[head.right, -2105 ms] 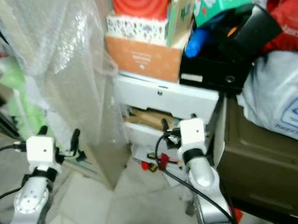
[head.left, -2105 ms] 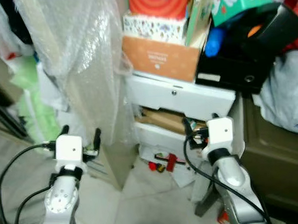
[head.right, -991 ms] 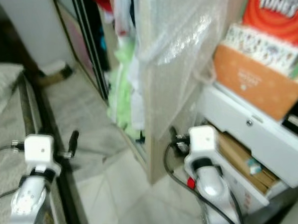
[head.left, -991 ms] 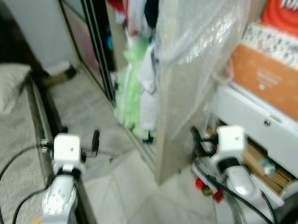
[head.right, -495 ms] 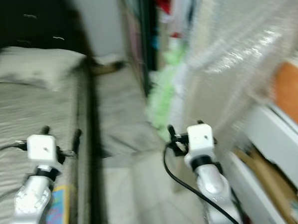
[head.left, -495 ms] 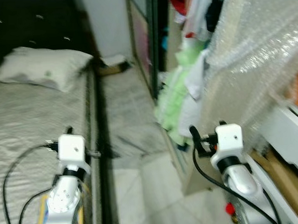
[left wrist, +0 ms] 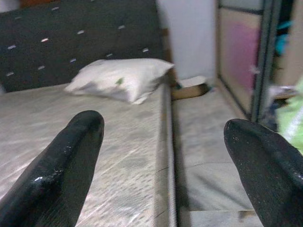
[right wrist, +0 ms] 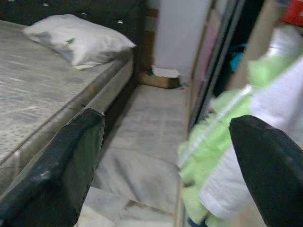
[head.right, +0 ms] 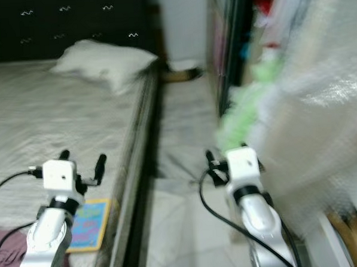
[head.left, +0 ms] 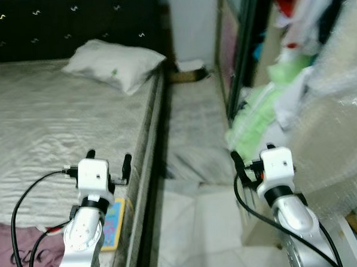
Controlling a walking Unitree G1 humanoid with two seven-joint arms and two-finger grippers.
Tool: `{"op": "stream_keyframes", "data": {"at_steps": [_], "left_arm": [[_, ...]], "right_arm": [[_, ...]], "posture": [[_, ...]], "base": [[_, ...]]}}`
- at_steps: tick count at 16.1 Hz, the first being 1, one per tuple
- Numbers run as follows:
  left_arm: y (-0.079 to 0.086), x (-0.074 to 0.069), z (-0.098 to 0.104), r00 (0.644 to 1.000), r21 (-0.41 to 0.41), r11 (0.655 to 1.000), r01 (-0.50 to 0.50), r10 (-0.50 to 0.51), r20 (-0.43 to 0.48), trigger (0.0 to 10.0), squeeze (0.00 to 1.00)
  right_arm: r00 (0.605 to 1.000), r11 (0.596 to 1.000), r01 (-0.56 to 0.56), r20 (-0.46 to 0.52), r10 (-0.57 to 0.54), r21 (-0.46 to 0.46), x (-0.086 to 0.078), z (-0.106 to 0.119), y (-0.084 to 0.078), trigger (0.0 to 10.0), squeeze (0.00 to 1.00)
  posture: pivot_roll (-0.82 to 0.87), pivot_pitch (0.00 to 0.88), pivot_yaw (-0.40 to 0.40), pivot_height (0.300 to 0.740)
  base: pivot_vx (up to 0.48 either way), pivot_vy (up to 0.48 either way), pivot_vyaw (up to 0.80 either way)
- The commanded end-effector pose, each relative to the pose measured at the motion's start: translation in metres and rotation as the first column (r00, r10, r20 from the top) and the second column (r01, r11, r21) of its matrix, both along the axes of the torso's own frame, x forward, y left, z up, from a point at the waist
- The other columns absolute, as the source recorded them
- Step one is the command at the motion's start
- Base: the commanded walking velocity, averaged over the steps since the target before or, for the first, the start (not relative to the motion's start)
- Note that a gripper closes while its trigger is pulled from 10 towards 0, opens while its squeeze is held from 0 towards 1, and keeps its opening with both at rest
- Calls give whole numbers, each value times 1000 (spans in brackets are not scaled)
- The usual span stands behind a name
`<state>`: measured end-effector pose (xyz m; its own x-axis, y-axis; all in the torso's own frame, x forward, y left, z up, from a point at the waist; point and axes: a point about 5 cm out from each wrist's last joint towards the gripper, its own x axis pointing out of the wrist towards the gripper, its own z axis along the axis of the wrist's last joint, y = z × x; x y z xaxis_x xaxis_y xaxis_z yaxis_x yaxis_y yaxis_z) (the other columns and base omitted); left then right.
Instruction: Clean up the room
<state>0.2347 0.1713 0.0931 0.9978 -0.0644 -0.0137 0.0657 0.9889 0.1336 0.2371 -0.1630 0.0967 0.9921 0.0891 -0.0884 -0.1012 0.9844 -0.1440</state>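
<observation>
You are looking down a bedroom. The bed [head.left: 40,117] takes up the left half, its grey-white cover rumpled, its long axis running away from you toward a dark tufted headboard [head.left: 71,22]. A narrow strip of pale tiled floor [head.left: 193,127] runs alongside the bed to a white wall at the far end. On the right stands a wardrobe with a dark sliding-door frame [head.left: 241,52], and green and white clothes [head.left: 259,123] spill out of it onto the floor. A sheet of bubble wrap [head.left: 340,137] hangs at the right edge (blurred, so its lower end is hard to read).

At the head of the bed lies a white pillow [head.left: 115,62], tilted, its long axis across the bed, one corner at the mattress edge. A low brown box [right wrist: 158,78] sits on the floor against the far wall. A small colourful book [head.left: 111,224] lies flat near the bed's edge, close beside your left arm, its long side running along the bed.

Your left tool [left wrist: 163,146] is held over the bed, fingers spread wide and released, grasping nothing. Your right tool [right wrist: 163,142] is over the floor strip beside the clothes, also spread and empty.
</observation>
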Motion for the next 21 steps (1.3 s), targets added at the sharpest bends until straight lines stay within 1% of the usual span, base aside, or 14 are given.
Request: {"op": "stream_keyframes", "data": {"at_steps": [1,21], "left_arm": [[6,0,2,1000,16,1000,-15,15,4,10000,0],[1,2,2,1000,10,1000,9,-9,3,10000,0]], "right_arm": [[1000,1000,-25,18,25,19,3,3,8,10000,0],[999,999,-38,14,38,19,5,2,9,10000,0]], "posture": [[7,0,2,740],[1,0,4,740]], "base": [[0,0,800],[0,0,800]]}}
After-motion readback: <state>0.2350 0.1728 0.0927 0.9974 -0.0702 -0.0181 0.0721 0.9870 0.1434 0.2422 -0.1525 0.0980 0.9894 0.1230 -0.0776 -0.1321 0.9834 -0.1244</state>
